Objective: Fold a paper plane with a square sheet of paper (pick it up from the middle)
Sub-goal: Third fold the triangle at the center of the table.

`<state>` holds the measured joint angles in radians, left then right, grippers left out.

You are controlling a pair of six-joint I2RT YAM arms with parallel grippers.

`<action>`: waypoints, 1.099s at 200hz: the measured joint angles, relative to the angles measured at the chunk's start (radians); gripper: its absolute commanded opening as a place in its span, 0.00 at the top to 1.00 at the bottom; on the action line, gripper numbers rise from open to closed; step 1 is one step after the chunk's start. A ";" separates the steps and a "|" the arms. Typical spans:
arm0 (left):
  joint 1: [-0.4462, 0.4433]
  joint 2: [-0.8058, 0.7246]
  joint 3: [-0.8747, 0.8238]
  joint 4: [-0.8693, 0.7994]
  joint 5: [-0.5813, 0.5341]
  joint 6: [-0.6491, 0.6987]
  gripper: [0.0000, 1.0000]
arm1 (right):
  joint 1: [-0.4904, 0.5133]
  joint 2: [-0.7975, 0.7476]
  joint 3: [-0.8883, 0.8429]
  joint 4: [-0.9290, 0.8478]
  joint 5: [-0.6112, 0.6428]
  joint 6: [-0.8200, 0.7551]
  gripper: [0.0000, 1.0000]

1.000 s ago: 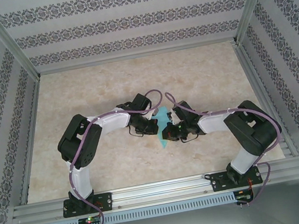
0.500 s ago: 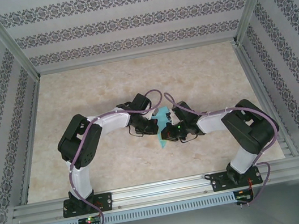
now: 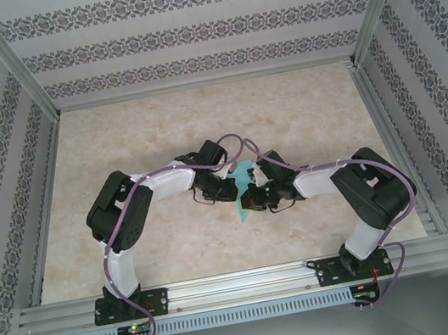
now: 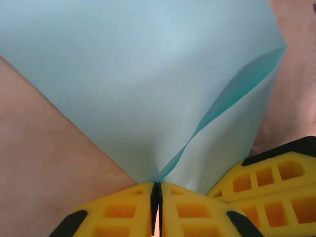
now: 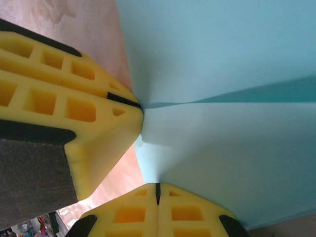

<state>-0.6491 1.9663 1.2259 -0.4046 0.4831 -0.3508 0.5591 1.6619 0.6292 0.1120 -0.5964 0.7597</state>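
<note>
One light-cyan sheet point(image 4: 123, 89), partly folded, unmarked

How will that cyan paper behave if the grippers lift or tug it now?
Probably floppy: the cyan paper curves into a soft fold instead of lying flat. Likely very light, being a thin sheet pinched at one spot by the right gripper. It may tear or crease if the right gripper pulls away.
</note>
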 measured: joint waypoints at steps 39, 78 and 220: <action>-0.011 -0.006 0.018 -0.029 -0.036 -0.015 0.74 | 0.000 0.000 0.000 0.002 0.001 -0.007 1.00; -0.010 -0.013 0.018 -0.031 -0.051 -0.034 0.71 | 0.000 0.000 -0.002 0.008 0.000 -0.005 1.00; -0.003 -0.024 0.018 -0.023 -0.063 -0.088 0.69 | 0.000 -0.008 -0.053 0.114 -0.007 0.031 1.00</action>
<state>-0.6525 1.9419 1.2442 -0.4278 0.4198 -0.4389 0.5591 1.6539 0.5758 0.2256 -0.6033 0.7906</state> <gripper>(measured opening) 0.305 0.042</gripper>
